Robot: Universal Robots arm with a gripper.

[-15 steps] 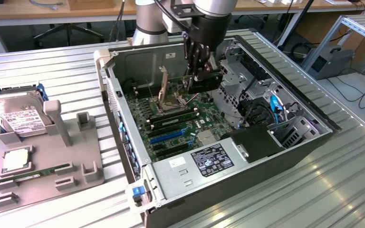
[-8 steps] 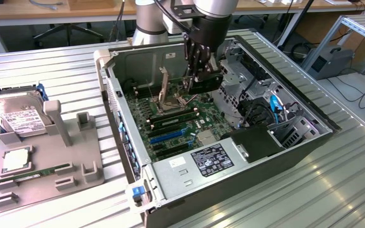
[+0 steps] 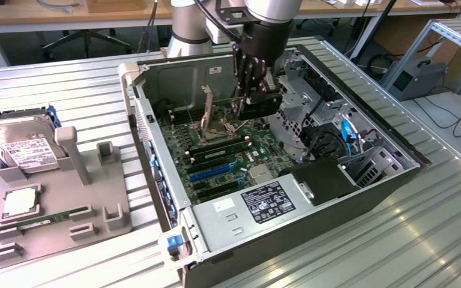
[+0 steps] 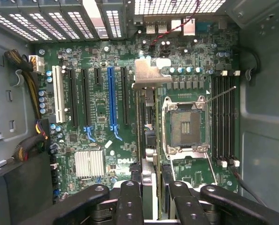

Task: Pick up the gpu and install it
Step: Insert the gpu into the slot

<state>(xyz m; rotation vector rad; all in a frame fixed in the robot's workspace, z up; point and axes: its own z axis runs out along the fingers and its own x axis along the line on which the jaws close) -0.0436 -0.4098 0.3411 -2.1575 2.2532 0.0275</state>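
**Card held edge-on above the motherboard, inside the open case**

Gripped already: gpu [image 4: 146, 136] pinched between the gripper [image 4: 151, 197] fingers, seen edge-on in the wrist view with its silver bracket [image 4: 146, 75] at the far end. Hanging clear above the motherboard [image 4: 97, 140], between the blue slot [image 4: 112, 98] with its black neighbours and the empty processor socket [image 4: 186, 124]. Not seated in any slot (whether the lower edge is lined up with one cannot be told). In the exterior view, gripper [image 3: 251, 90] reaching down into the computer case [image 3: 295, 222], card [image 3: 256, 103] just below the fingers.

Likely handling: thin, stiff and light, yet fragile. Board prone to flexing or cracking under twist, contact edge easily scuffed. Best held where held now, on the flat faces near the upper edge, away from the contacts and the bracket. Smooth black face probably a little slippery, so a firm but not crushing squeeze.

Off to the exterior view's left: grey parts tray [image 3: 62, 234] with a hard drive [image 3: 22, 147] and a memory stick [image 3: 42, 221].
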